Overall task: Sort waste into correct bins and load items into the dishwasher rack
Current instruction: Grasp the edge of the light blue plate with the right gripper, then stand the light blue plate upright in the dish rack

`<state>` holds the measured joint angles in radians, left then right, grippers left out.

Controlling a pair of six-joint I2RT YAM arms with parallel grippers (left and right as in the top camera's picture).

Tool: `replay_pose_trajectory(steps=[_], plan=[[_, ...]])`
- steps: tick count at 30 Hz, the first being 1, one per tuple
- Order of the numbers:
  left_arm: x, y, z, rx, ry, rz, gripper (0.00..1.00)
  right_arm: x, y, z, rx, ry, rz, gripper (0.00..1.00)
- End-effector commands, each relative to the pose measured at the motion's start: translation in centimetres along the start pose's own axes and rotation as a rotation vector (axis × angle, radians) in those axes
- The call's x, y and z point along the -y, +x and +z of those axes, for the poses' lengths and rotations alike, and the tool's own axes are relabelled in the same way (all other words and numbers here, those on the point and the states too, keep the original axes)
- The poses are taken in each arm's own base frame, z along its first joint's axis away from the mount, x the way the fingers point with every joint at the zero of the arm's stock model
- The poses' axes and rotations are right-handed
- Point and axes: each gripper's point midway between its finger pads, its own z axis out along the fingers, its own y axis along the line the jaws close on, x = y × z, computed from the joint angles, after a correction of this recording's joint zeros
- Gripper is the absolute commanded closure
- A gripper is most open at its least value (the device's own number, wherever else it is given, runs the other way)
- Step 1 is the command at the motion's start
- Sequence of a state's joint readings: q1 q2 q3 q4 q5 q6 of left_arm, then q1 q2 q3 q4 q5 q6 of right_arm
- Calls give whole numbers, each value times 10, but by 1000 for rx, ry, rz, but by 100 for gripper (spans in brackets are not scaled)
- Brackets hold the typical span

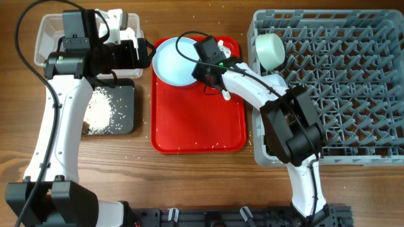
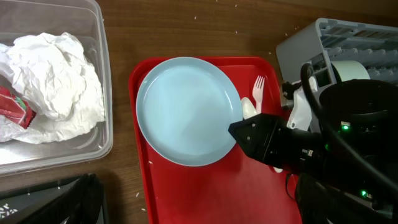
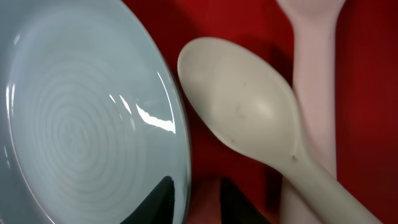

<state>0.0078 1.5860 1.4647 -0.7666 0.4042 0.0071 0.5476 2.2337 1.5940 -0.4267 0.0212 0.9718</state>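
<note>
The pale blue plate (image 1: 173, 60) lies on the red serving tray (image 1: 196, 120). My right gripper (image 1: 205, 66) is at the plate's right edge; in the right wrist view its fingers (image 3: 202, 199) are closing on the plate's rim (image 3: 74, 112), one over it and one outside. The white spoon (image 3: 242, 106) and fork (image 3: 314, 93) lie beside the plate. My left gripper (image 1: 144, 52) is open and empty between the clear tub (image 1: 44, 28) and the red tray. The tub holds the napkin (image 2: 56, 74) and red wrapper (image 2: 12, 106). Rice scraps (image 1: 101, 110) lie in the black tray (image 1: 123, 107).
The grey dishwasher rack (image 1: 353, 94) fills the right side, with the pale green bowl (image 1: 270, 50) at its far-left corner. Loose rice grains are scattered on the wooden table around the trays. The right arm reaches from the rack's left edge across the red tray.
</note>
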Motion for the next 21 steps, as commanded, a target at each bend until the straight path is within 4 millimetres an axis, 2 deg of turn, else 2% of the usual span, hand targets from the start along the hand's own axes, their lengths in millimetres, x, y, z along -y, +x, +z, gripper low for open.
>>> replay_pose_trajectory(steps=[1, 2, 5, 7, 8, 9, 10, 12, 13, 14, 15, 16, 18, 19, 20, 21], plan=[[0, -4, -2, 10, -5, 22, 0, 9, 19, 19, -66, 20, 16, 96], [0, -4, -2, 10, -5, 23, 0, 2, 21, 15, -104, -22, -20, 96], [0, -4, -2, 10, -5, 22, 0, -26, -8, -22, -29, -111, -163, 96], [0, -4, -2, 10, -5, 22, 0, -46, -47, -78, 109, -164, -280, 96], [0, -4, -2, 10, -6, 23, 0, -48, -63, -106, 173, -164, -303, 96], [0, -4, -2, 10, -5, 22, 0, -46, -88, -153, 277, -153, -344, 96], [0, -4, -2, 10, -5, 22, 0, -44, -101, -178, 331, -147, -369, 96], [0, -4, -2, 10, -6, 23, 0, -20, -138, -257, 511, -71, -398, 96], [0, -4, -2, 10, -5, 22, 0, -2, -152, -289, 586, -7, -394, 96], [0, -4, -2, 10, -6, 22, 0, 30, -167, -328, 673, 116, -402, 96], [0, -4, -2, 10, -5, 22, 0, 58, -177, -355, 726, 238, -403, 96], [0, -4, -2, 10, -5, 22, 0, 94, -186, -379, 768, 403, -381, 96], [0, -4, -2, 10, -5, 22, 0, 148, -193, -400, 763, 649, -343, 96], [0, -4, -2, 10, -5, 22, 0, 168, -194, -398, 732, 743, -348, 96], [0, -4, -2, 10, -5, 23, 0, 186, -198, -387, 678, 824, -378, 96], [0, -4, -2, 10, -5, 22, 0, 195, -201, -379, 645, 865, -397, 96]])
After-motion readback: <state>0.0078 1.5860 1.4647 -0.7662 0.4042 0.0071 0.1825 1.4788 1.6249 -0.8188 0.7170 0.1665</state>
